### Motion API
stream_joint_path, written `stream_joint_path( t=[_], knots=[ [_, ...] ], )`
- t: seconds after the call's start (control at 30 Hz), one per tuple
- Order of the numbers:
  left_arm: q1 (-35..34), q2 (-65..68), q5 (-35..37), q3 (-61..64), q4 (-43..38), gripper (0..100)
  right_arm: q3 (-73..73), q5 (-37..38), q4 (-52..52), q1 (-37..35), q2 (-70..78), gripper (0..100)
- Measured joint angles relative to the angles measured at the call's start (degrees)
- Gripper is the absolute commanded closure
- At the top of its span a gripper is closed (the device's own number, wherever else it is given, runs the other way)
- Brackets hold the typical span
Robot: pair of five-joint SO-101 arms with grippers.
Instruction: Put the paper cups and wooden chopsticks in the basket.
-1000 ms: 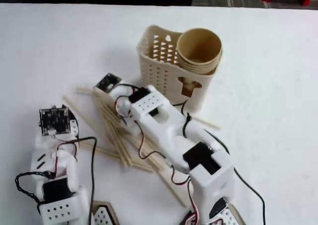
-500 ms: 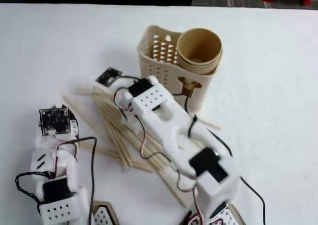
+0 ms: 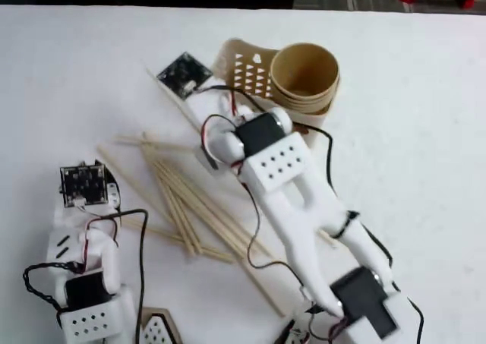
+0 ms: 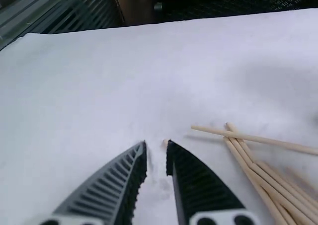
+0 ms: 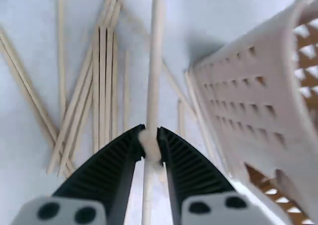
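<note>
A cream perforated plastic basket point(image 3: 241, 77) stands on the white table point(image 3: 76, 55), near the middle of its far edge. A stack of tan paper cups point(image 3: 304, 74) sits upright inside the basket, at its right end.

The right gripper point(image 5: 150, 134) is clenched on a single pale wooden chopstick point(image 5: 155, 61). It pinches the stick near one end, and the rest of the stick points away from the jaws. This gripper is just beside the basket's left wall point(image 5: 248, 101), and the right arm point(image 3: 304, 207) stretches to it from the table's near right corner. In the high view the held stick point(image 3: 171, 93) slants out from the gripper toward the far left corner. I cannot tell whether its free end touches the table.

The remaining loose wooden chopsticks point(image 3: 182, 203) lie fanned in a heap mid-table, toward the near edge. Some of them run under the right arm.

The left gripper point(image 4: 156, 144) is by the near left corner, low over bare table just beside the ends of the heap point(image 4: 258, 170). Its jaws are only a sliver apart and grasp nothing.
</note>
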Motion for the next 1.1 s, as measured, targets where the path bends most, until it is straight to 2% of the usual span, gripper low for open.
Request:
stream_joint_path(
  t=[0.17,0.4,0.7,1.1],
  knots=[
    [0.0,0.0,0.0,0.35,0.0,91,0.0,-0.09,-4.48,0.0,-7.12,97.9],
    [0.0,0.0,0.0,0.35,0.0,91,0.0,-4.13,-12.92,0.09,-16.18,97.9],
    [0.0,0.0,0.0,0.35,0.0,91,0.0,-4.22,-20.66,0.26,-19.69,97.9],
    [0.0,0.0,0.0,0.35,0.0,91,0.0,-4.4,-40.88,7.56,-19.96,97.9]
  ],
)
